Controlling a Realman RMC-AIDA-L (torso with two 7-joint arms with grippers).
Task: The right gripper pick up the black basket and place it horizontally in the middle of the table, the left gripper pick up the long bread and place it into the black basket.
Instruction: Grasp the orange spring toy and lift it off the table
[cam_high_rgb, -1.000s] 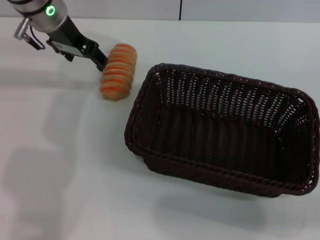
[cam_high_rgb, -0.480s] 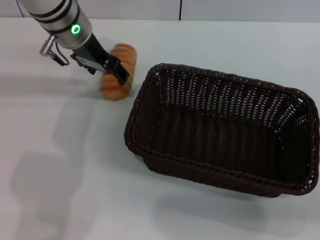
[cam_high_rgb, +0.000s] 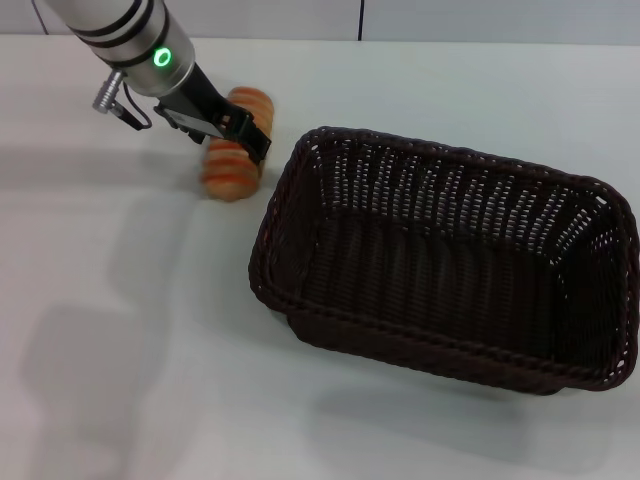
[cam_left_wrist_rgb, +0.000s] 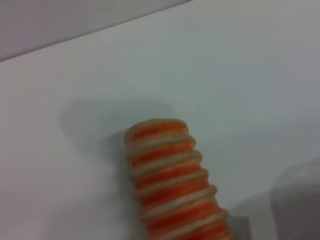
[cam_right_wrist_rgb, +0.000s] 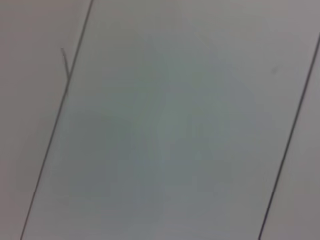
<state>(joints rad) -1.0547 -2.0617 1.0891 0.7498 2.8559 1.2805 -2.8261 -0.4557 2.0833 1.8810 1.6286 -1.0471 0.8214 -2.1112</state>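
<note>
The long bread (cam_high_rgb: 231, 168), orange-brown with pale ridges, lies on the white table (cam_high_rgb: 120, 350) at the far left, just left of the black basket (cam_high_rgb: 440, 190). The basket stands upright and empty, reaching from the table's middle to the right, its long side running left to right. My left gripper (cam_high_rgb: 245, 135) lies across the middle of the bread and hides that part. The left wrist view shows the bread (cam_left_wrist_rgb: 175, 185) close up on the table. My right gripper is out of view.
The table's far edge and a grey wall (cam_high_rgb: 450, 18) run behind the bread and the basket. The right wrist view shows only a grey panelled surface (cam_right_wrist_rgb: 165, 125).
My left gripper has moved right and down from beside the bread's left side to over its middle. The bread and the basket have not moved.
</note>
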